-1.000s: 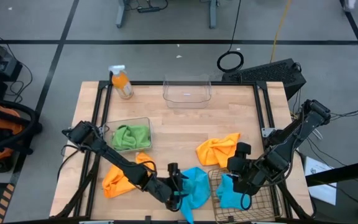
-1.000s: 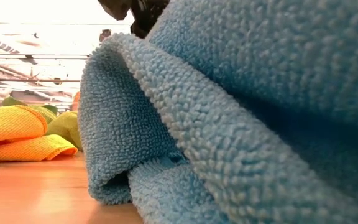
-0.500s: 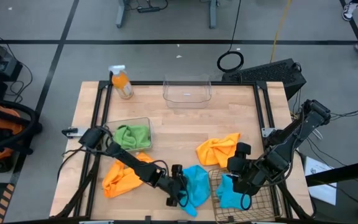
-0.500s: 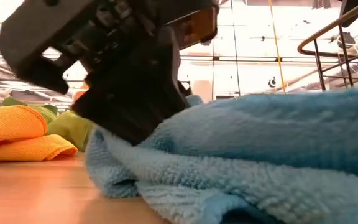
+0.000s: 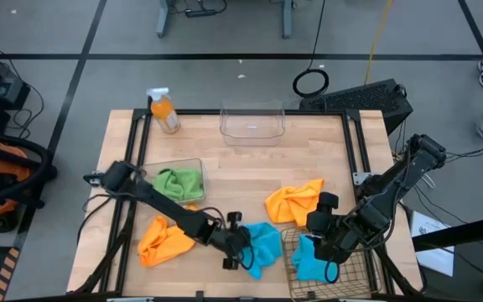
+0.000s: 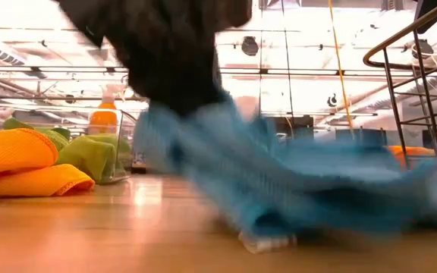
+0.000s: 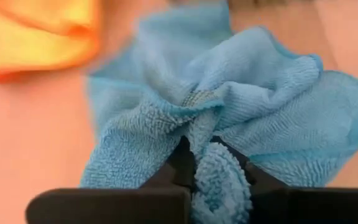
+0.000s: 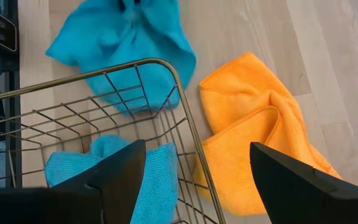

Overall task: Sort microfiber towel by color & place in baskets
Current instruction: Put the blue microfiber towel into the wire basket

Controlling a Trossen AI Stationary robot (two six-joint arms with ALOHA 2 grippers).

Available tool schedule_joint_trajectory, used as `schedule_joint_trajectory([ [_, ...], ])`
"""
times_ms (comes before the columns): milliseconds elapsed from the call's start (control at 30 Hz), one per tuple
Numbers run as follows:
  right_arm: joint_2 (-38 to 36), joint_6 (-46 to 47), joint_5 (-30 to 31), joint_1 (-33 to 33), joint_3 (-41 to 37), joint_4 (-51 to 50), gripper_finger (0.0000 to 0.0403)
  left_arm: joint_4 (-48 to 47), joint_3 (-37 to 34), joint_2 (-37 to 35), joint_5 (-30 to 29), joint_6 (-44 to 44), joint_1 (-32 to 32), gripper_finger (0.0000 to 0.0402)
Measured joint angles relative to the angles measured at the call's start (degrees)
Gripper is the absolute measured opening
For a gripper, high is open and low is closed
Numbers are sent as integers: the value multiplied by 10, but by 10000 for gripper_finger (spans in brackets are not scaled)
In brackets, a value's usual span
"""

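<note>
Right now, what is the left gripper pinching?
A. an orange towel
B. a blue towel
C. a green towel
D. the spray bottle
B: in the left wrist view the left gripper has a fold of the blue towel squeezed between its dark fingers, and the high view shows it on that same towel beside the wire basket.

I see a wooden tabletop (image 5: pixel 241 172) carrying an orange spray bottle (image 5: pixel 164 111), an empty clear tub (image 5: pixel 252 122), a second tub (image 5: pixel 177 181) with green cloth, two orange towels (image 5: pixel 163 241) (image 5: pixel 294 201), two blue towels (image 5: pixel 263 246) and a wire basket (image 5: pixel 325 260).
</note>
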Motion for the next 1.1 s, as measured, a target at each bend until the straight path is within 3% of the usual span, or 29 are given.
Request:
schedule_joint_trajectory([
  [133,0,0,3,0,0,0,276,-55,0,-50,-117,-10,-14,32],
  [400,0,-16,27,0,0,4,276,-75,1,-132,-249,34,-17,32],
  [500,0,-41,90,0,0,17,276,-60,1,-151,-288,61,-10,32],
  [733,0,-126,234,2,0,74,276,-3,1,-174,-316,123,3,31],
  [867,12,-161,321,8,-3,135,276,48,1,-174,-432,153,3,30],
  [967,22,-197,343,11,-19,181,276,51,1,-175,-497,158,2,30],
  [1100,31,-231,340,9,-41,233,276,50,-2,-174,-517,156,1,30],
])
